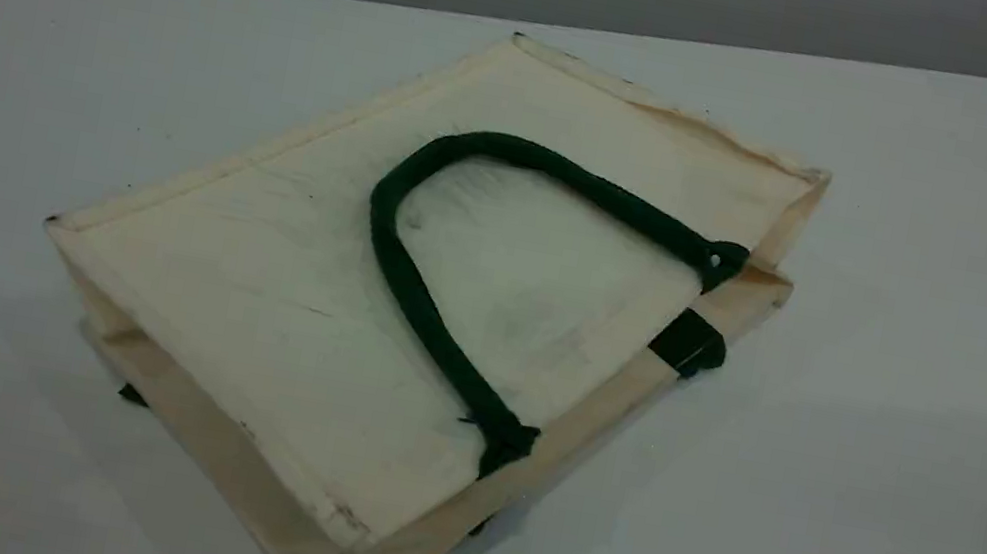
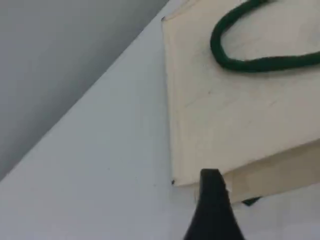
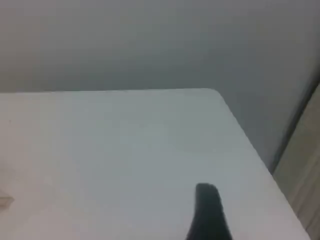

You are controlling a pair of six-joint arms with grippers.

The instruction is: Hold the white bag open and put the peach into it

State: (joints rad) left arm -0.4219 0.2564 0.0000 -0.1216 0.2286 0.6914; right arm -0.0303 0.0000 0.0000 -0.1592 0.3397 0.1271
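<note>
1. White bag (image 1: 266,298) lies flat on my table (image 1: 873,486), one green rope handle (image 1: 411,283) resting on its top face.
2. My left gripper (image 2: 212,200) hovers above a bag corner; I cannot tell its jaws.
3. My right gripper (image 3: 207,210) hangs over bare table, holding nothing; its jaws are unclear.

Scene view slants down across the table (image 1: 931,446); left wrist hangs close, sharing the white bag (image 1: 329,289); right wrist faces bare tabletop.

one white bag (image 1: 270,278), two rope handles (image 1: 409,293), one table (image 1: 873,486)
</note>
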